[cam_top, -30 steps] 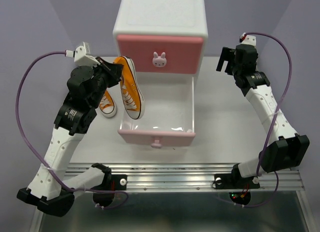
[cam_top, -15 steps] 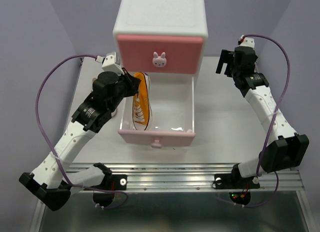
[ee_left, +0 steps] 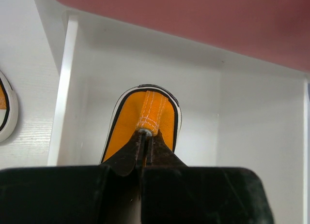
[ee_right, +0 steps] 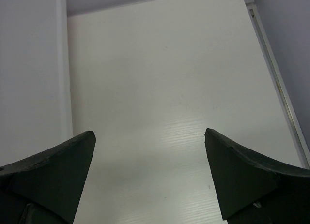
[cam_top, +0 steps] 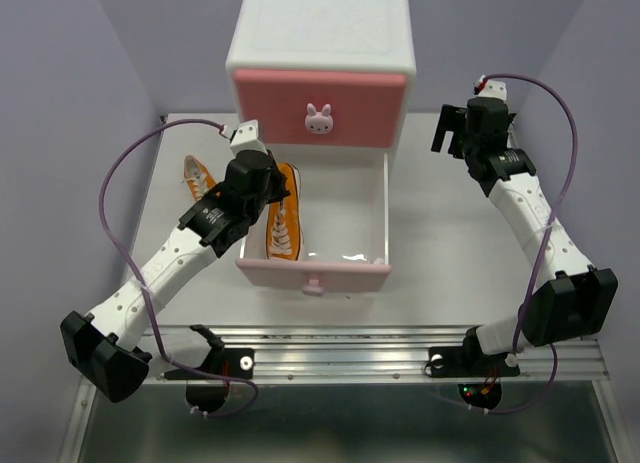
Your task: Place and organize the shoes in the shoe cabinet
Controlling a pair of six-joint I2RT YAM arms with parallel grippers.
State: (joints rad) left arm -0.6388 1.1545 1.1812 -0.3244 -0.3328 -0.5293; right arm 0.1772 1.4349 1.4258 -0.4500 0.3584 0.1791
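Under lavender walls (cam_top: 80, 63) that close off the left, back and right, a white table (cam_top: 450, 243) with a faint wood grain carries everything. A ribbed metal rail (cam_top: 380, 345) runs along its near edge, where the arm bases are bolted, and purple cables (cam_top: 110, 193) loop out over the tabletop from each wrist.

At the back centre stands the shoe cabinet (cam_top: 320, 33), white on top. Its upper drawer front (cam_top: 370, 108), the darker pink, is shut flush, with a bunny knob (cam_top: 318, 119) at its middle. The lower drawer (cam_top: 350, 198) is pulled out toward the arms, showing a glossy white floor behind its paler pink front.

The left gripper (ee_left: 146, 145) is pinched tight on the heel tab of an orange shoe (ee_left: 144, 118). That shoe sits inside the left part of the open drawer, heel toward the cabinet and toe toward the drawer front. Its sole seems to be at or just above the drawer floor, though the views do not settle whether it touches.

A second orange shoe (cam_top: 197, 176) lies on the table to the left of the drawer, beside the left arm.

The right gripper (ee_right: 149, 137) hangs over bare table to the right of the cabinet, its jaws spread wide with nothing between them.
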